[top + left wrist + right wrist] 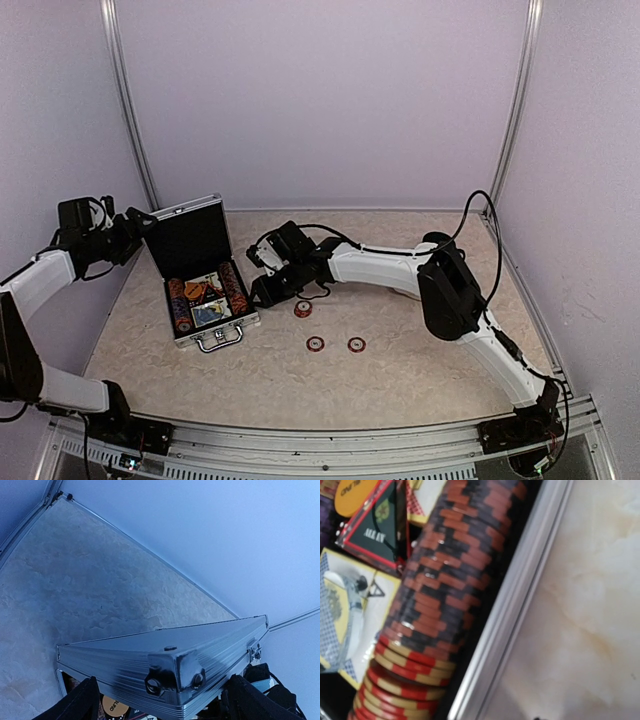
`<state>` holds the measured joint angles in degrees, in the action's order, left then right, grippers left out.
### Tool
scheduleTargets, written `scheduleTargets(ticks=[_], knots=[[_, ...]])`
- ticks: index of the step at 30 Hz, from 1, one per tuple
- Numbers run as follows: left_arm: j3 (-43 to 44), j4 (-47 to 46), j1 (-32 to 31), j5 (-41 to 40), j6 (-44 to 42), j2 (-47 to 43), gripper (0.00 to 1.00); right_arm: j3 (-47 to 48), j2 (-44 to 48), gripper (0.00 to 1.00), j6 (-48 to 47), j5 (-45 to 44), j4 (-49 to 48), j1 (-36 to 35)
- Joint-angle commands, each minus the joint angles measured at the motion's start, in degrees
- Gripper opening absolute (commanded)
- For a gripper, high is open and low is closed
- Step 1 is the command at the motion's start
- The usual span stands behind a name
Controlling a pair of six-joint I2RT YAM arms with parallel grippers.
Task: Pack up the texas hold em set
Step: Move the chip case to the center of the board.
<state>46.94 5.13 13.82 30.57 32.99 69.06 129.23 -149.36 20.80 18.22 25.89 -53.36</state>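
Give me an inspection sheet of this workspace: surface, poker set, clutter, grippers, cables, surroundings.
Surface: beige marbled table, no spills seen.
Job's things: silver briefcase open, lid upright; chip rows, card box and triangular marker inside; three loose chips on the table to its right.
Clutter: a pale object partly hidden by the right arm.
Grippers: left gripper open, astride the lid's corner; right gripper at the case's right edge, jaws hidden.
Cables: black cable loops above the right arm.
Surroundings: pale walls, metal rail at the near edge.
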Motion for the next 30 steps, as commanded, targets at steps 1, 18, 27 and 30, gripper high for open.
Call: scheduleTargets(ticks=[1, 18, 27, 30], knots=[[-1.47, -1.26, -1.04, -0.75, -1.00, -0.22, 0.87, 1.19, -1.99, 0.43, 0.20, -5.22, 3.66, -0.43], [-1.81, -3.26, -6.76, -2.41, -0.39, 2.44, 0.85, -4.93, 1.48, 0.35, 0.63, -11.94, 5.56, 1.99], [-0.51, -4.06, -9.92, -3.50, -0.01, 4.85, 0.84, -10.97, 4.83, 0.34, 0.48, -13.25, 3.98, 4.49], [0.43, -4.00, -10.92, -4.16, -0.11, 5.89, 0.84, -13.62, 6.43, 0.34, 0.15, -13.56, 2.90, 5.16]])
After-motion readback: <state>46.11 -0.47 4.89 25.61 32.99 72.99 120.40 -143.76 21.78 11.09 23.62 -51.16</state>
